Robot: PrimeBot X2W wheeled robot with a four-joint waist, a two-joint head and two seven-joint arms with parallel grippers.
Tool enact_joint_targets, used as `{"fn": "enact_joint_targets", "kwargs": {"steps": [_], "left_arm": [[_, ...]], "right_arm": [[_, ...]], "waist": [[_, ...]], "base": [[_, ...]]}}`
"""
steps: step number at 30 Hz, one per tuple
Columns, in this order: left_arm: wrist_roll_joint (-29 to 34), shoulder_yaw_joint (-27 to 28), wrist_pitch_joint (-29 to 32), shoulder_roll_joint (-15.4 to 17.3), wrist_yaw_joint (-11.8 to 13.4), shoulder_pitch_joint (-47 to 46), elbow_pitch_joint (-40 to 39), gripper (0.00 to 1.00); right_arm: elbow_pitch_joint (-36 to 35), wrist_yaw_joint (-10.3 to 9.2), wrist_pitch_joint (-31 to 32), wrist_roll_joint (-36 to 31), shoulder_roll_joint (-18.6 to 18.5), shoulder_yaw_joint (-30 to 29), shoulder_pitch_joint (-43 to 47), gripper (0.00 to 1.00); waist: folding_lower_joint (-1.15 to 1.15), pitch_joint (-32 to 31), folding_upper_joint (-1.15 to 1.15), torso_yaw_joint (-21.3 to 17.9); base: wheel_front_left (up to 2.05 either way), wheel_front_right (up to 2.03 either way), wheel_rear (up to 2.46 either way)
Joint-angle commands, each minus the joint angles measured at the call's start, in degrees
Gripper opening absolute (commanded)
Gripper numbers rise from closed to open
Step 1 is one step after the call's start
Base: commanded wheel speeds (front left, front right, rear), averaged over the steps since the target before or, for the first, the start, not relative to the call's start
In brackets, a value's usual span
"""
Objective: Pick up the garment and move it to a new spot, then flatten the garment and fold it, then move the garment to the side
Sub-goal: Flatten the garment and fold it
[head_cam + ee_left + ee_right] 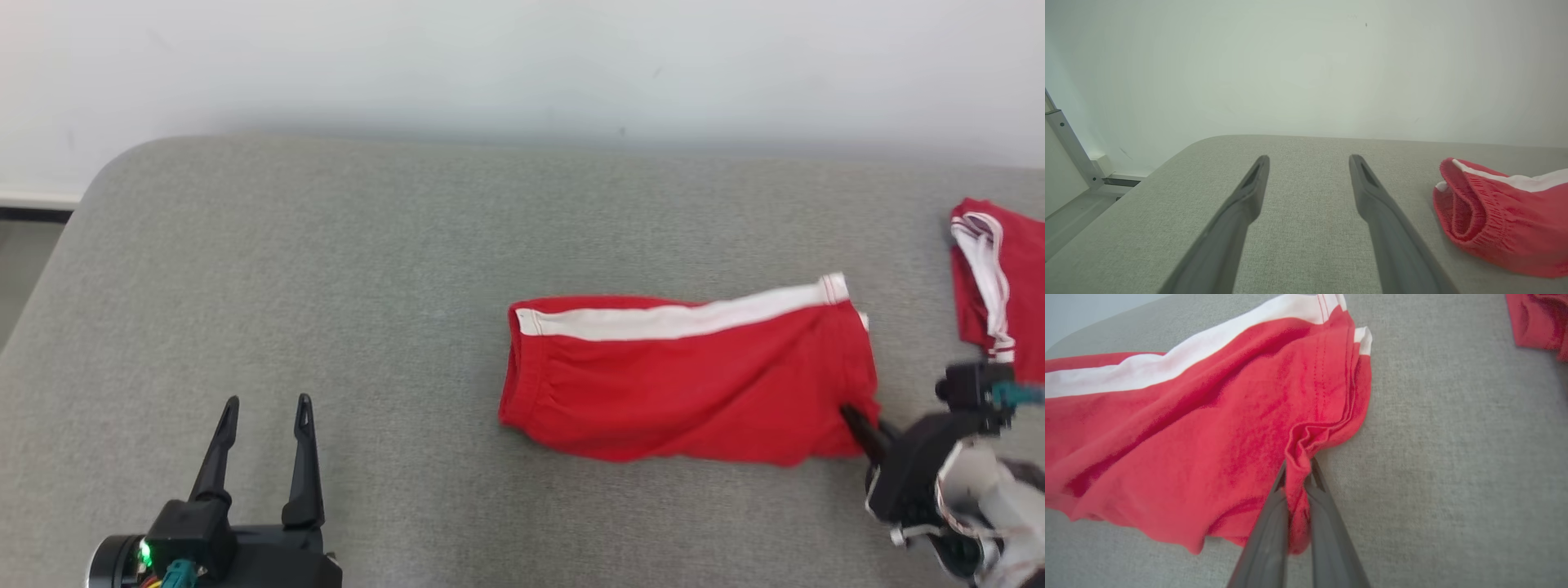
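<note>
Shorts (686, 384), red with a white stripe, lie folded on the right half of the grey pad (326, 269). The right gripper (1297, 470) is clamped on their near hem corner, looks like a hold for dragging them aside. The left gripper (268, 400) waits over the pad's left front, fingers apart, holding nothing. Another red garment (1012, 286) sits at the pad's right edge
</note>
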Motion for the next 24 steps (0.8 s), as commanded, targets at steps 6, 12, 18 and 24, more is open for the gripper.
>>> {"fn": "enact_joint_targets", "kwargs": {"steps": [6,12,18,24], "left_arm": [[0.37,1.04,-0.15,0.37,-0.21,2.27,-0.64,1.00],[0.66,0.85,-0.15,0.32,-0.38,2.25,-0.78,1.00],[0.86,0.36,-0.15,0.33,-0.82,0.92,-0.67,1.00],[0.69,-0.22,-0.15,0.04,-1.04,0.42,-0.34,1.00]], "right_arm": [[-4.35,-0.17,-0.51,2.25,-0.78,-2.85,11.14,0.02],[-3.53,-0.17,-1.01,-0.30,-0.42,-5.67,11.03,1.00],[-0.55,-0.17,0.81,-3.66,0.74,-8.22,6.93,1.00],[7.71,-0.17,4.14,-9.03,2.34,-8.13,3.11,1.00]], "waist": [[0.01,-2.05,0.00,-3.69],[0.01,-2.06,0.00,-4.18],[0.01,-1.76,0.00,-3.44],[0.01,-1.25,0.00,-1.85]], "base": [[0.00,0.00,0.00],[0.00,0.00,0.00],[0.00,0.00,0.00],[0.00,0.00,0.00]]}}
